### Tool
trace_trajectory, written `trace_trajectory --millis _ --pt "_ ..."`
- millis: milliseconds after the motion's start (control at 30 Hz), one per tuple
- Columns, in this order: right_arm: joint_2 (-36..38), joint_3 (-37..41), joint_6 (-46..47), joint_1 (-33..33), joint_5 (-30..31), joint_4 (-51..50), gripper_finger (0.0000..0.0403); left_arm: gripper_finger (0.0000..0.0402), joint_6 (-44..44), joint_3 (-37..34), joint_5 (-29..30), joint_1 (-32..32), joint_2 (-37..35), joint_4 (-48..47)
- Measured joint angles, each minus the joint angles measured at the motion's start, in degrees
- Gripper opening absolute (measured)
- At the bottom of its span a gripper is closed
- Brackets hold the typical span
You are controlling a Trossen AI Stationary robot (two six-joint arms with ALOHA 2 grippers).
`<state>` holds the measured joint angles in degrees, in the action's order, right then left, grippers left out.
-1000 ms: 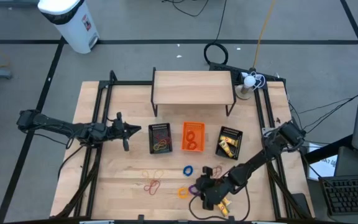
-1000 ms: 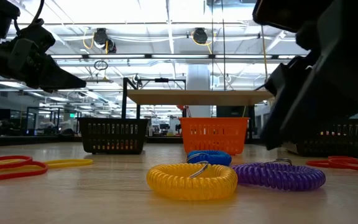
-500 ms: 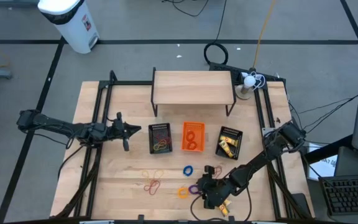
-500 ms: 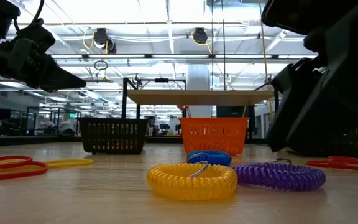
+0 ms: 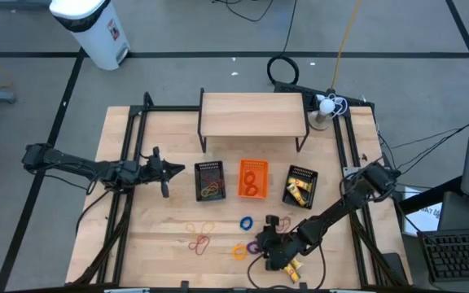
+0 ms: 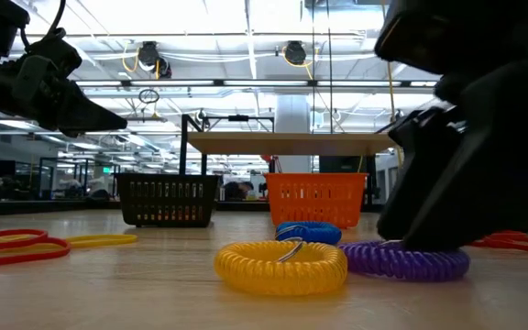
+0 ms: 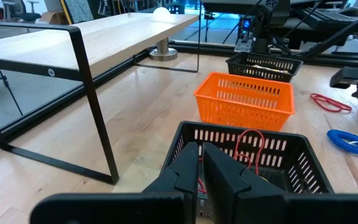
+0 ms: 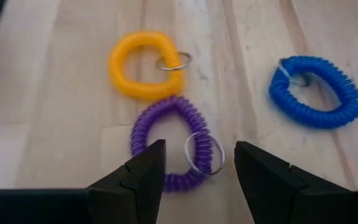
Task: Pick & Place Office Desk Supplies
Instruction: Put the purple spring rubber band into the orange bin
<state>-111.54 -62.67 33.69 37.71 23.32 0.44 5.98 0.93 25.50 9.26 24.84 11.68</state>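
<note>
High view: right end effector (image 5: 269, 248) lowered slightly, low over purple ring (image 5: 255, 247) at table (image 5: 169, 236) front edge. Left end effector (image 5: 166, 172) parked beside black tray (image 5: 210, 181), fingers closed, empty.

Low view: dropped onto purple ring (image 6: 406, 260); yellow ring (image 6: 280, 265) alongside.

Right wrist view: fingers half open, straddling purple ring (image 8: 173, 151), nothing gripped. Grasp judged imminent.

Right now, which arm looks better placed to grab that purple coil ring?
The right. Its gripper hangs open directly over the purple ring, fingers either side. The left gripper waits far off beside the black mesh tray, fingers closed.
</note>
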Motion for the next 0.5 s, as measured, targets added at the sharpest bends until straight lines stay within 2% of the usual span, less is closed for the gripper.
trace_trajectory --millis 133,233,333,433,500 --pt "-0.61 -0.02 0.51 -0.28 1.00 0.03 0.0179 0.0024 0.07 0.00 0.00 0.00 0.00 0.00" --pt "-0.64 -0.02 0.59 -0.50 0.79 -0.05 0.0161 0.0024 0.04 0.00 0.00 0.00 0.00 0.00" --pt "-0.64 -0.02 1.16 -0.67 0.59 -0.13 0.0109 0.0024 0.04 0.00 0.00 0.00 0.00 0.00" --pt "-0.54 -0.02 1.09 -0.89 0.01 -0.23 0.0034 0.0024 0.03 0.00 0.00 0.00 0.01 0.00" --pt "-0.15 0.00 0.15 -0.89 0.26 -0.10 0.0017 0.0024 0.02 0.00 0.00 0.00 0.00 0.00"
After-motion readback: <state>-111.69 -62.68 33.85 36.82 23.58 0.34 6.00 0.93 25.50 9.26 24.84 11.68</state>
